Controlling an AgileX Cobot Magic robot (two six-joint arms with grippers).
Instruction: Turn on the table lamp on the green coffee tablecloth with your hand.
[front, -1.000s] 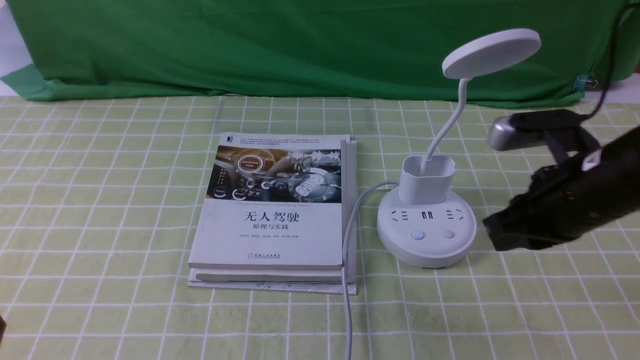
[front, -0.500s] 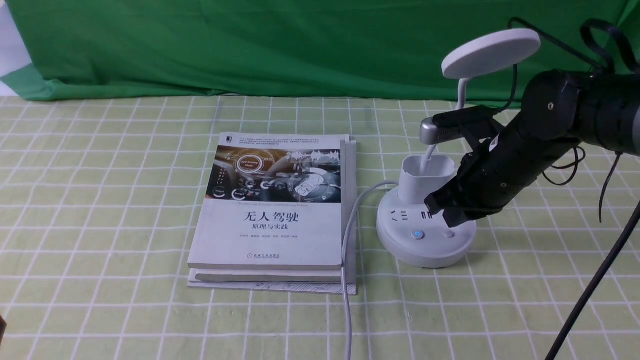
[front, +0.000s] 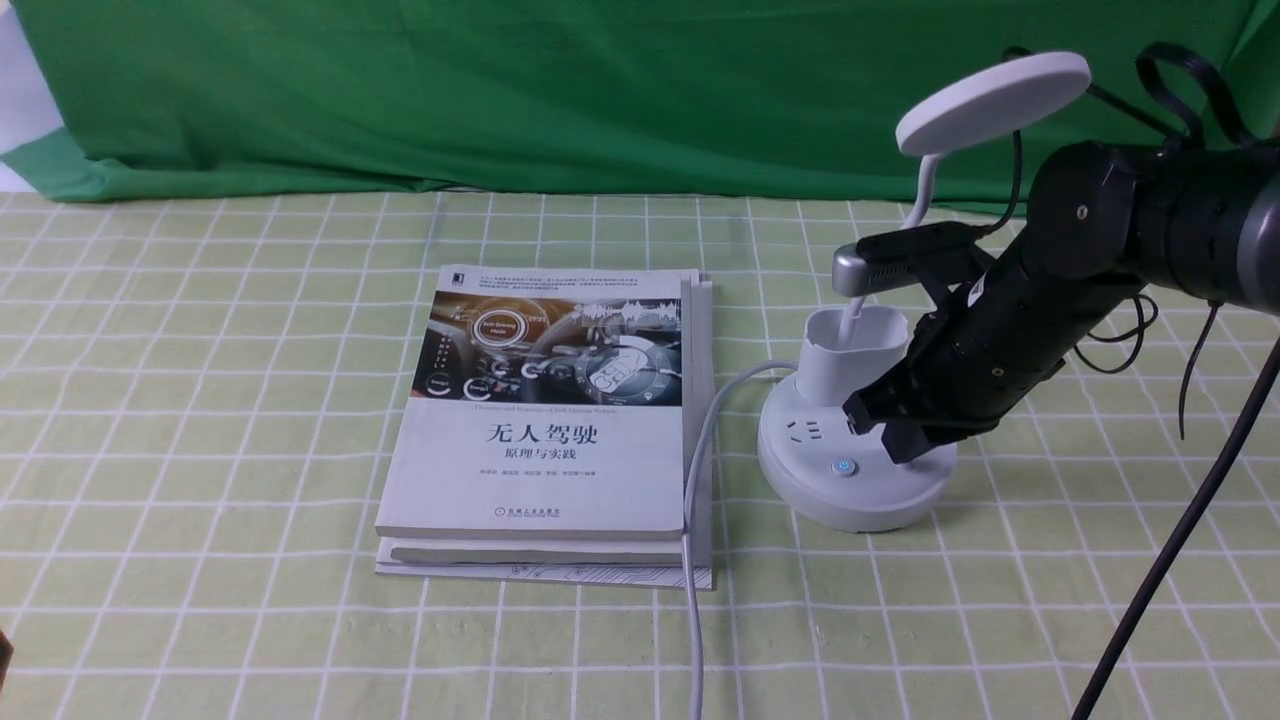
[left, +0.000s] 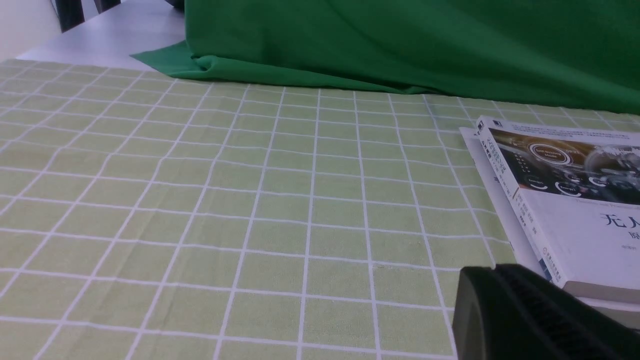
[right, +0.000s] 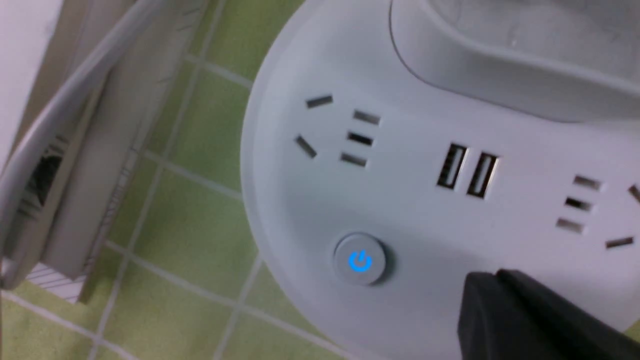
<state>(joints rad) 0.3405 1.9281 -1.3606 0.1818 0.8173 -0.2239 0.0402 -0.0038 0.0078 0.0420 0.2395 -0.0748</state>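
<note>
The white table lamp (front: 852, 478) stands on the green coffee tablecloth (front: 200, 400) at the right, its disc head (front: 992, 100) raised on a thin neck. My right gripper (front: 893, 440) is shut, with its tip down on the right side of the lamp's round base. It covers the right button. The left button (front: 845, 466) glows blue beside it. In the right wrist view the shut tip (right: 492, 282) rests on the base (right: 425, 200), to the right of the blue-lit button (right: 360, 260). My left gripper (left: 495, 272) is shut, low over the cloth near the books.
Two stacked books (front: 545, 420) lie left of the lamp, and the lamp's white cord (front: 693, 520) runs along their right edge to the front. A dark green backdrop (front: 500, 90) hangs behind. A black cable (front: 1180, 540) slants down at the far right.
My right gripper has swung in from the right and come down onto the lamp base, over the right button. The lamp has shifted slightly to the right.
</note>
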